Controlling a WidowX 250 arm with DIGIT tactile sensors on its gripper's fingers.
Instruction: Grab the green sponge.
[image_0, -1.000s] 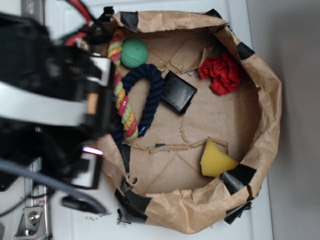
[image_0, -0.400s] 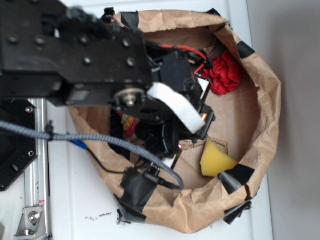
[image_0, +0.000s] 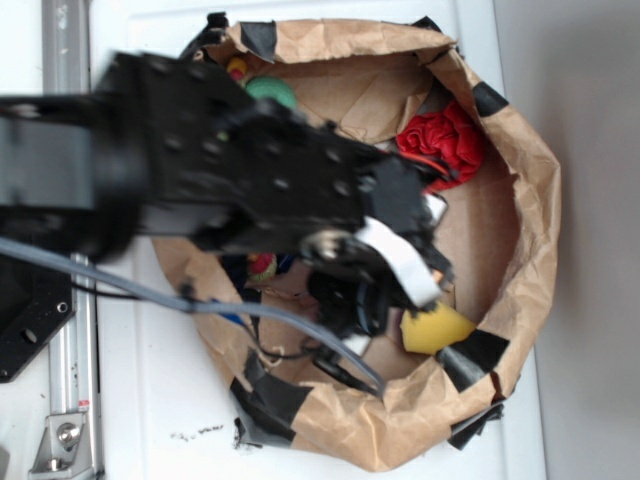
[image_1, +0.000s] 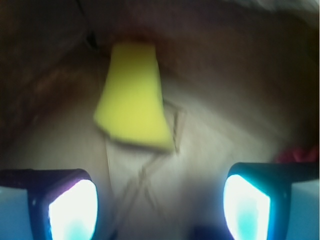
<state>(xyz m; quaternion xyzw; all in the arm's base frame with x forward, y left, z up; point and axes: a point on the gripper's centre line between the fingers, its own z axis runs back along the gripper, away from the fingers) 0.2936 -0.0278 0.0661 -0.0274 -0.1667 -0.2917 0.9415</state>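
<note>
The green sponge (image_0: 437, 328) is a yellow foam wedge lying on the floor of the brown paper basket (image_0: 530, 200), near its lower right wall. The arm covers part of it in the exterior view. In the wrist view the sponge (image_1: 132, 97) lies ahead, slightly left of centre, apart from the fingers. My gripper (image_1: 159, 210) is open and empty, with bare paper between its two bright pads (image_1: 72, 210). In the exterior view the gripper itself is partly visible at the end of the arm's black body.
A red ruffly cloth lump (image_0: 445, 140) lies at the basket's upper right. A green ball (image_0: 272, 90) peeks out at the upper left, beside a coloured rope (image_0: 262, 264) mostly hidden by the arm. Black tape patches (image_0: 478, 352) sit on the wall close to the sponge.
The arm has swung from outside the basket's left side across it and towards the lower right. It now covers the ropes and black square and partly overlaps the sponge.
</note>
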